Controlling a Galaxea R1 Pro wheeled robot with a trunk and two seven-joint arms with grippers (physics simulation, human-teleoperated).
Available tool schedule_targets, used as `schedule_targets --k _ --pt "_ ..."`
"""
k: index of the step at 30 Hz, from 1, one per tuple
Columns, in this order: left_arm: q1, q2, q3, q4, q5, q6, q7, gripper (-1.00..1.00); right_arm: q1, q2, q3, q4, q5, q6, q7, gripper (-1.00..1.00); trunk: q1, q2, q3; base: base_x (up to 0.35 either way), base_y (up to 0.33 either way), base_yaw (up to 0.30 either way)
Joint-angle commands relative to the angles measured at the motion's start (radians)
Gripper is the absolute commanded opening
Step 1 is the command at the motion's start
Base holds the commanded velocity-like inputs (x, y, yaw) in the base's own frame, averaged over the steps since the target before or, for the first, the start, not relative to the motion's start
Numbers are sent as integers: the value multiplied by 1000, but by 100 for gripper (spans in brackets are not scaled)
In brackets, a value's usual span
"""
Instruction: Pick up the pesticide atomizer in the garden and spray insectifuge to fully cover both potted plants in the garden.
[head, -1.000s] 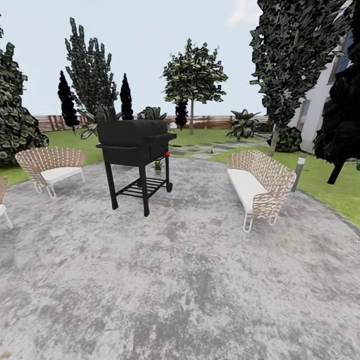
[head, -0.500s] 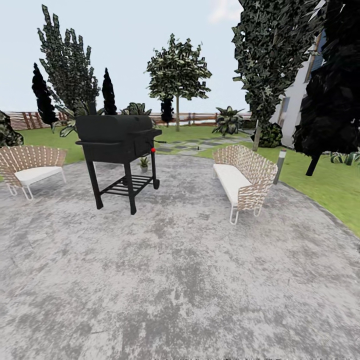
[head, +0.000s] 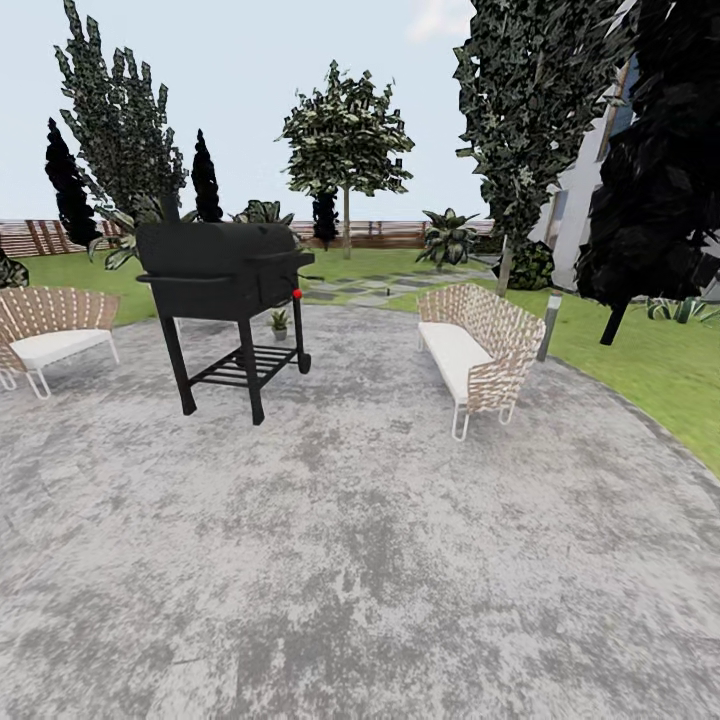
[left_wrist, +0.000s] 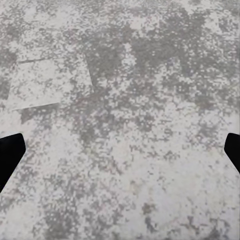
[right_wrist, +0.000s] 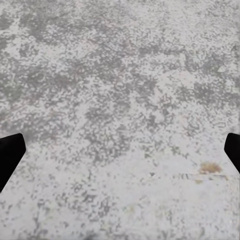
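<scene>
Standing small beyond the black grill (head: 222, 268), one potted plant (head: 279, 323) shows on the far edge of the round grey patio (head: 380, 560), a green rosette in a pale pot seen between the grill's legs; the second plant and the pesticide atomizer cannot be made out anywhere. Behind it the stepping stones (head: 385, 287) run across the lawn (head: 660, 365) toward the slatted fence (head: 60, 236). A wicker bench (head: 472, 352) with a white cushion sits to the right of the grill, another wicker seat (head: 52, 330) to its left. Both wrist views look down on bare paving: the left gripper (left_wrist: 120, 152) and the right gripper (right_wrist: 120, 152) each have dark fingertips at the opposite picture edges — jaws wide, nothing between them. The step in hand looks like travel and search — the next move calls for finding the bottle, probably out past the patio, before any grasp.
</scene>
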Motion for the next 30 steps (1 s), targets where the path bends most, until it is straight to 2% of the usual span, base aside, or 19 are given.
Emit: schedule_targets --k 1,12,30 --pt "-1 0 0 1 1 -3 0 100 -1 0 0 1 0 -3 0 100 4 -8 -4 0 0 -1" --pt "-1 0 0 1 1 -4 0 100 -1 1 0 1 0 -3 0 100 46 -85 -41 0 0 0" --pt "-1 0 0 2 1 -3 0 100 -1 1 0 19 0 -3 0 100 115 -211 -125 0 0 0"
